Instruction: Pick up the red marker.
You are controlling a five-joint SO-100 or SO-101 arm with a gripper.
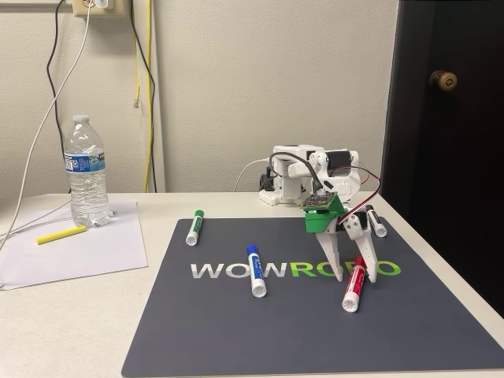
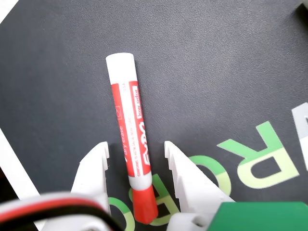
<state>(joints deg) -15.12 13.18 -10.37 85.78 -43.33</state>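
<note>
- Wrist view: the red marker (image 2: 130, 144) lies flat on the dark mat (image 2: 216, 72), between the fingers of the open, empty claw (image 2: 135, 149).
- Likely light, stiff and smooth; it may roll, so grip mid-barrel.
- Fixed view: a blue marker (image 1: 256, 270) lies well apart.

Red marker (image 2: 130, 139): white barrel, red cap, red label band with white lettering. Mat (image 1: 236, 331): dark grey, printed with white and green letters. Hand (image 1: 352, 268): white fingers under a green housing. Second marker (image 1: 256, 270): blue cap. Third marker (image 1: 193, 227): green cap. Counter (image 1: 63, 331): off-white. Highlighter (image 1: 61, 234), far left: yellow.
</note>
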